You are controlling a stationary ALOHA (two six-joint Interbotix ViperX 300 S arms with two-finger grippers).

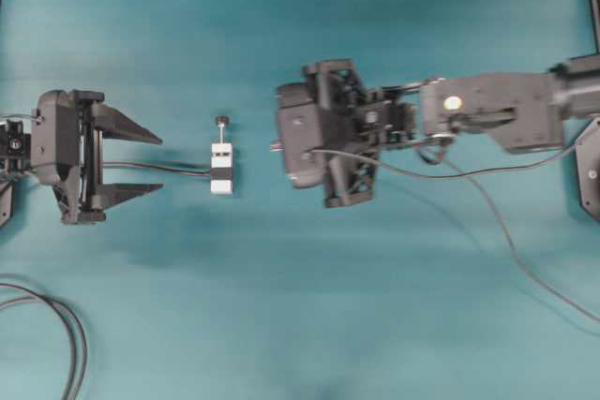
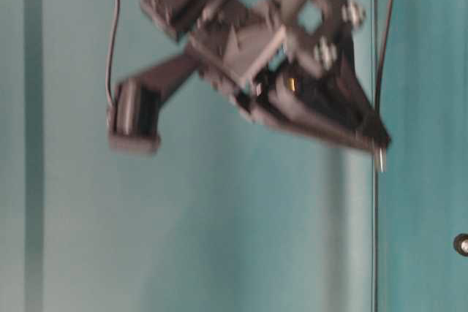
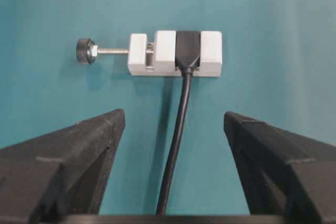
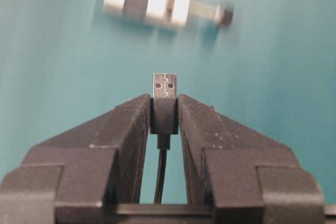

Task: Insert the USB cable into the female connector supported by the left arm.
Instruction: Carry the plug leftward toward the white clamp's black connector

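Connector (image 1: 221, 169) flat on teal tabletop (image 1: 300, 325), between the two claws, touched by neither. White block with black band, thin rod and black knob (image 1: 221, 120) pointing toward top of overhead view; dark cable (image 1: 155, 168) running from block back toward left arm, passing between left fingers.

Left claw (image 1: 161, 164) released, fingers spread wide, tips short of connector with bare tabletop between. From left wrist: block (image 3: 175, 53) straight ahead, centred on the gap, its cable (image 3: 176, 145) running down the middle, fingers (image 3: 79, 156) well clear on either side.

Right claw (image 4: 164, 98) clenched on USB cable (image 4: 164, 116): dark plug body pinched between fingertips, silvery tip (image 4: 164, 86) jutting forward past them, thin lead trailing back between fingers. From right wrist: connector (image 4: 157, 1) ahead and above, blurred, well apart from plug tip. Overhead: right claw (image 1: 278, 146) just right of connector, plug tip facing it, gap open between. Table-level view: right claw (image 2: 379, 147) blurred, raised off tabletop, tilted downward.
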